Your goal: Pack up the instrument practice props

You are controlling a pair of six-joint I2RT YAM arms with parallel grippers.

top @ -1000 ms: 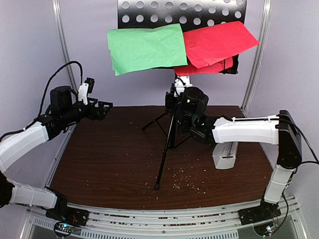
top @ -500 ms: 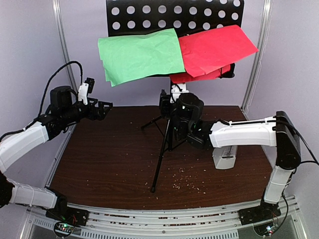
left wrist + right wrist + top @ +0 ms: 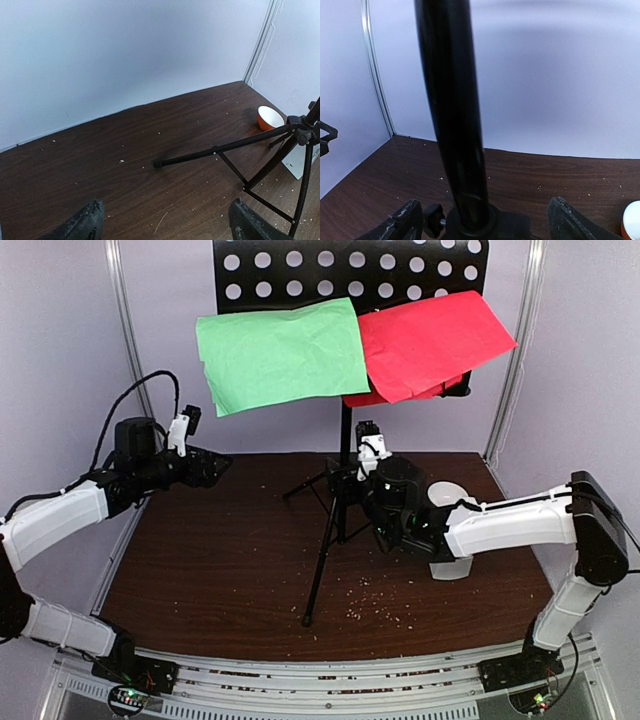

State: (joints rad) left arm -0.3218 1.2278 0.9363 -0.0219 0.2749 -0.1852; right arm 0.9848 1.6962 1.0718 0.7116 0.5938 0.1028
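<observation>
Down the stand (image 3: pixel 346 425) the right gripper (image 3: pixel 485 222) has dropped — jaws released, straddling its upright pole (image 3: pixel 455 125) just above the legs (image 3: pixel 215 150) on the surface (image 3: pixel 220 560). Left gripper (image 3: pixel 167 222), also released, sits well apart — right is nearer.

On the black music stand (image 3: pixel 345 276), green sheet (image 3: pixel 283 353) and red sheet (image 3: pixel 430 340) (side by side).

You're in a robot lab cell: plain wall panels (image 3: pixel 60 340), alu frame posts (image 3: pixel 122 310), slotted base rail (image 3: pixel 330 680) w/ wiring.
</observation>
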